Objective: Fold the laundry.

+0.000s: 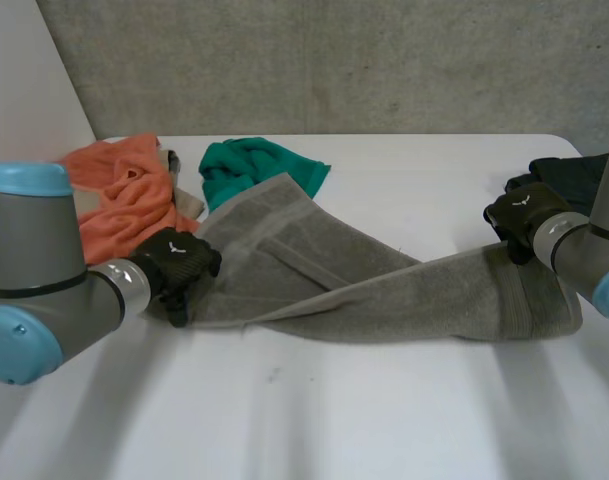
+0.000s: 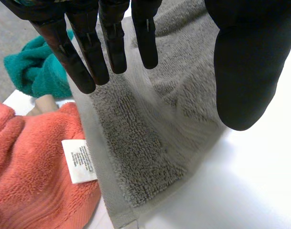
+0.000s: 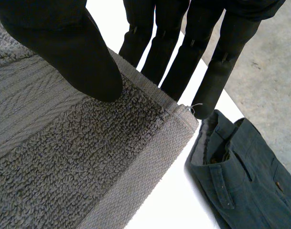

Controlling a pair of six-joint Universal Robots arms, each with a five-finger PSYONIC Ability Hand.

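I am holding my left hand [image 1: 174, 262] at the left end of the grey towel [image 1: 384, 290], which is lying in a long, twisted band across the middle of the white table [image 1: 334, 410]. In my left wrist view the fingers [image 2: 88, 52] are hanging straight and well apart from the thumb, above the towel [image 2: 150, 143] close to its corner, and they are not clamping it.

My right hand [image 1: 524, 215] is pinching the towel's right end, which is rising off the table toward it. In my right wrist view the thumb [image 3: 64, 43] is pressing on the upper face of the towel [image 3: 64, 157] by its corner, with the straight fingers running behind the hem.

An orange towel [image 1: 124, 200] is lying crumpled just beside my left hand, its white label [image 2: 78, 161] showing next to the grey hem. A green cloth [image 1: 249, 165] is sitting behind it, touching the grey towel's far edge. Dark trousers [image 3: 241, 171] are lying just beside my right hand.
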